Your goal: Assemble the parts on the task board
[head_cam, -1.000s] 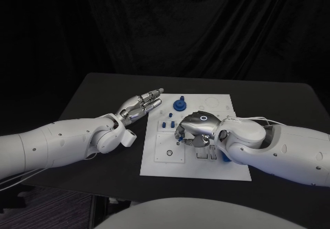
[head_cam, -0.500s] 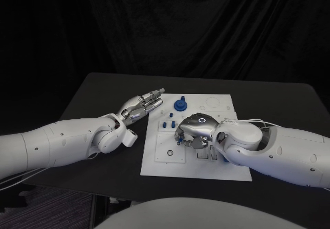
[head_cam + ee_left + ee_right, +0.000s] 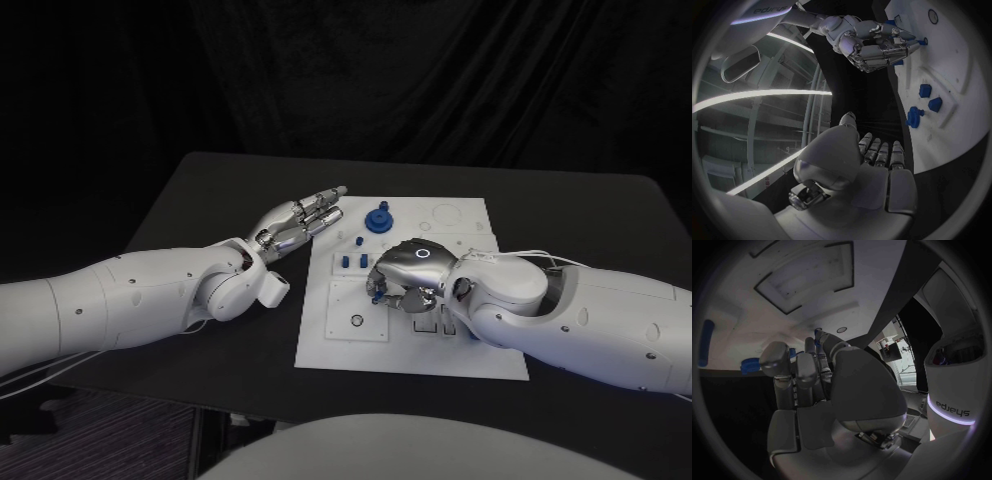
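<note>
The white task board (image 3: 411, 345) lies mid-table. My right hand (image 3: 407, 275) hovers low over its middle with fingers curled in, and a small blue part (image 3: 379, 296) shows at the fingertips, pinched as far as I can tell. In the left wrist view the same right hand (image 3: 873, 42) has the blue part (image 3: 924, 41) at its fingertips above the board (image 3: 948, 65). My left hand (image 3: 296, 222) hovers open just off the board's left edge, holding nothing. A wide round blue part (image 3: 378, 218) sits near the far edge, with small blue parts (image 3: 355, 261) near it.
A dark ring (image 3: 355, 321) sits on the board's near-left area. Blue parts (image 3: 925, 90) lie in a row off my left hand's (image 3: 879, 160) fingertips. My right forearm (image 3: 577, 310) covers the board's right side. Bare black table (image 3: 562, 210) lies beyond.
My right hand has stayed nearly in place over the board's middle, fingers still curled. My left hand has stayed put.
</note>
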